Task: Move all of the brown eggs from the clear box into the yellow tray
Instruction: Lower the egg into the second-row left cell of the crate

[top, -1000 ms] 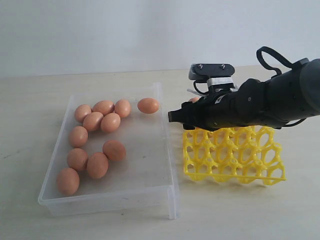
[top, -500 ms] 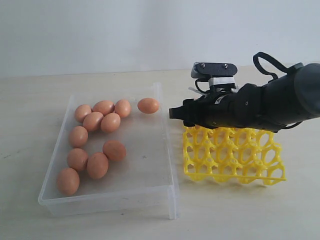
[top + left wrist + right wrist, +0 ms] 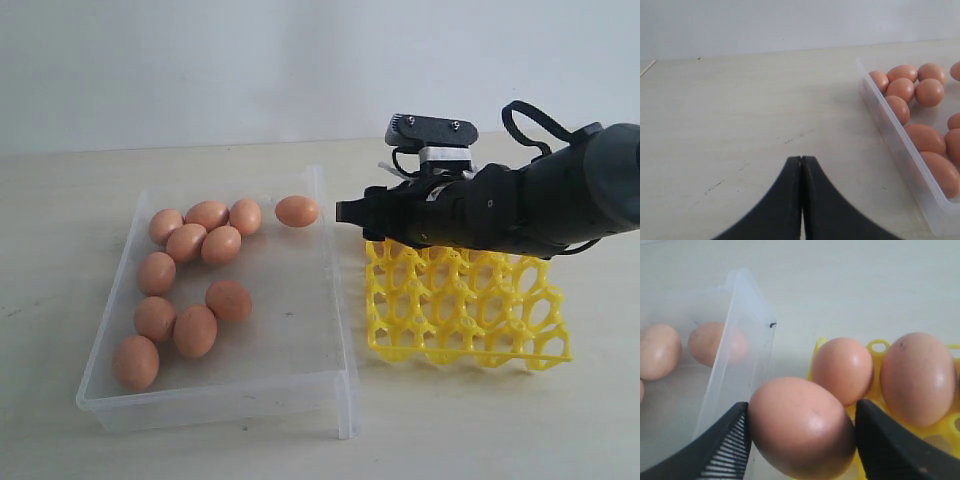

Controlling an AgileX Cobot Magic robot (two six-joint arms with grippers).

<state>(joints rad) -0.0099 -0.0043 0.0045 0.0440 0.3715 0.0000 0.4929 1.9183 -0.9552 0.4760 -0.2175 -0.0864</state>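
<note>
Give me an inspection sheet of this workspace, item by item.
Surface: pale table, faint scuffs.
Job's things: eleven eggs in the box; three tray eggs seen in the tray, other cups in view empty.
Clutter: nothing seen.
End effectors: left end effector shut, empty, over the table; right end effector shut on a held egg, between box and tray.
Cables: black cable looped on the right arm.
Surroundings: plain wall.
</note>
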